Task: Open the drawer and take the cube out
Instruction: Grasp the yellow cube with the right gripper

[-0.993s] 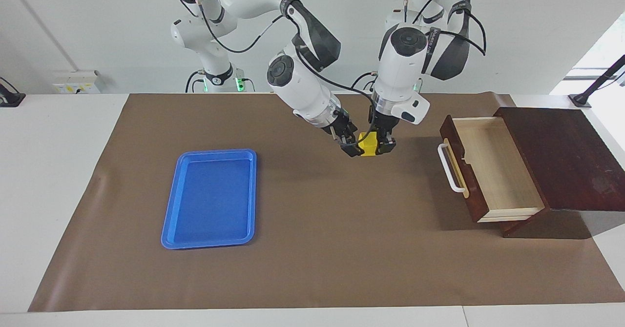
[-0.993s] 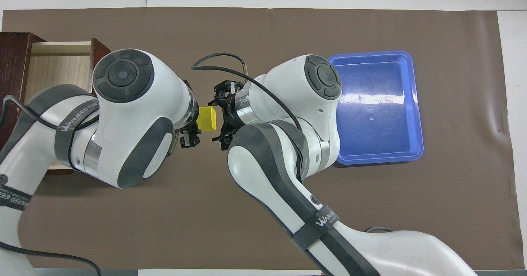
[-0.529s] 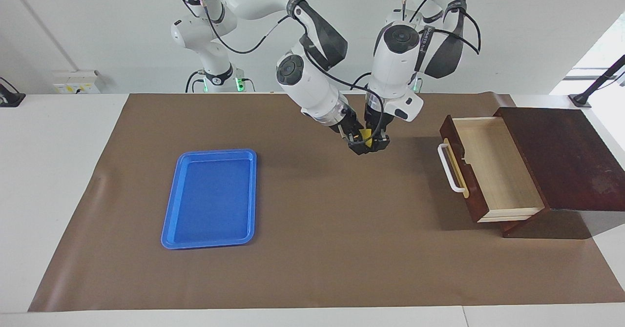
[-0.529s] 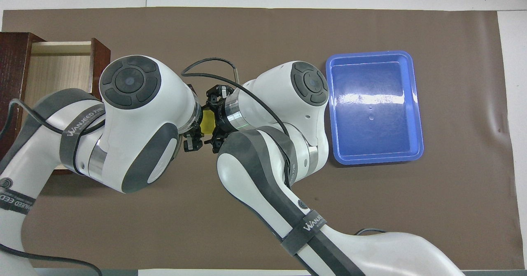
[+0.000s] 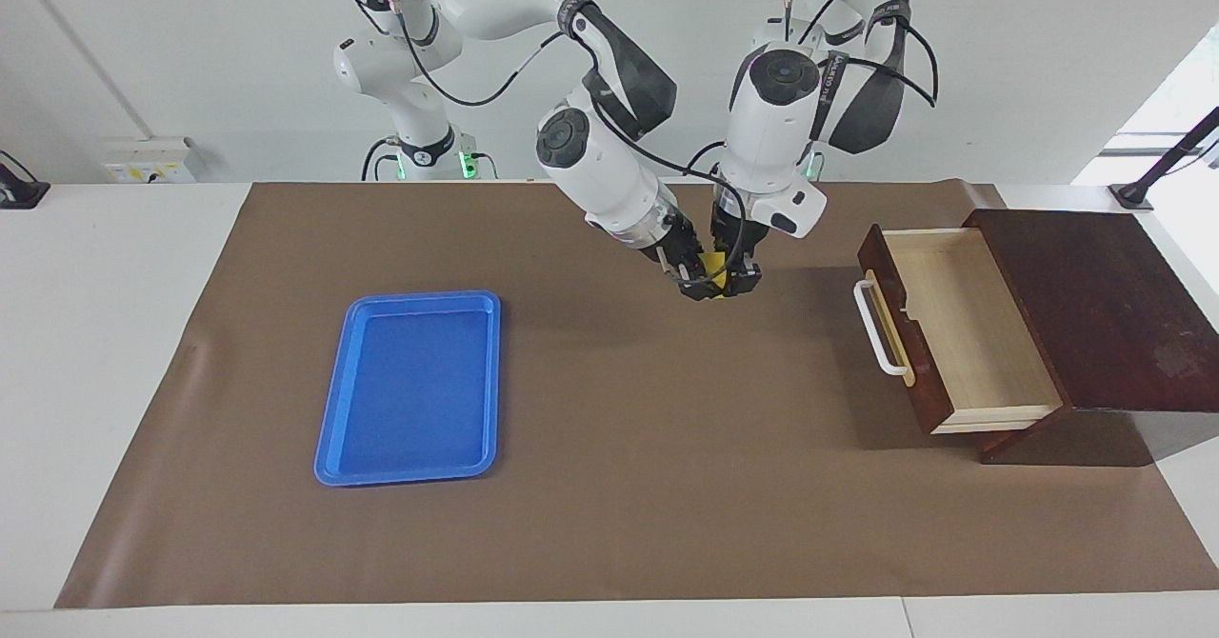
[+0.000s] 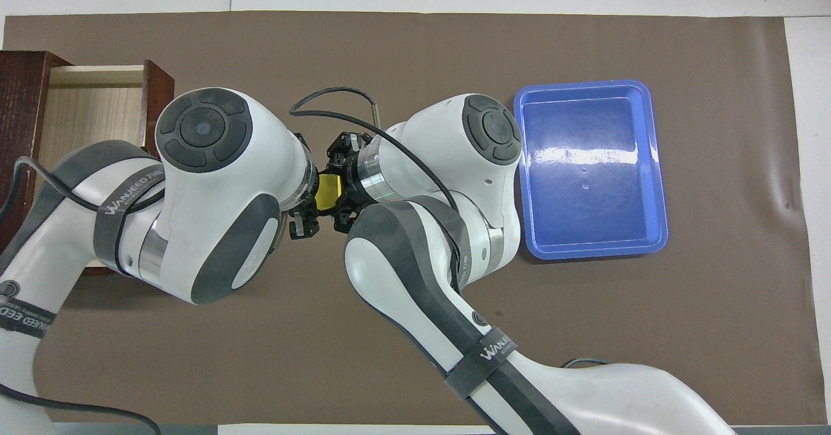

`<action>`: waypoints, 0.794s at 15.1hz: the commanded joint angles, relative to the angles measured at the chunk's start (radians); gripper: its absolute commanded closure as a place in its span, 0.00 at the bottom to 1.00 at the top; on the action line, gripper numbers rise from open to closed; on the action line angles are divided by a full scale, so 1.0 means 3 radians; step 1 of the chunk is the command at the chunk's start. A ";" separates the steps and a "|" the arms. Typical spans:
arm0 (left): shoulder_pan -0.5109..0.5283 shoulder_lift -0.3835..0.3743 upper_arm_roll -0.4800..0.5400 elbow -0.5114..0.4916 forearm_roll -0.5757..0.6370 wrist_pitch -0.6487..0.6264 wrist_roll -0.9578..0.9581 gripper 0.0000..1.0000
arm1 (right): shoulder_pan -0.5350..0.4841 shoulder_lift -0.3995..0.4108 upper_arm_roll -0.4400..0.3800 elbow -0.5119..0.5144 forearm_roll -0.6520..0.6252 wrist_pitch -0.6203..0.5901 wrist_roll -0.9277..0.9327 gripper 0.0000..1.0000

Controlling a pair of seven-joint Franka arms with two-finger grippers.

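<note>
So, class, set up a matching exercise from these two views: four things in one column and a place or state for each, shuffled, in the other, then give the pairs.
Things:
1. dark reddish-brown wooden drawer
2. small bright yellow cube
3. blue plastic tray
4. brown table mat

Places or states:
A. lies flat under everything on the table
B. pulled open, pale inside showing nothing in it
C. up in the air between the left tool and the right tool
D. on the mat toward the right arm's end, nothing in it

Pairs: 1-B, 2-C, 3-D, 4-A
</note>
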 commanded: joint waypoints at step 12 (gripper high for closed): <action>0.0215 -0.0156 0.0062 -0.0086 -0.0043 0.0033 0.0377 0.00 | -0.0054 0.0046 -0.0003 0.0067 -0.0004 0.0050 0.0025 1.00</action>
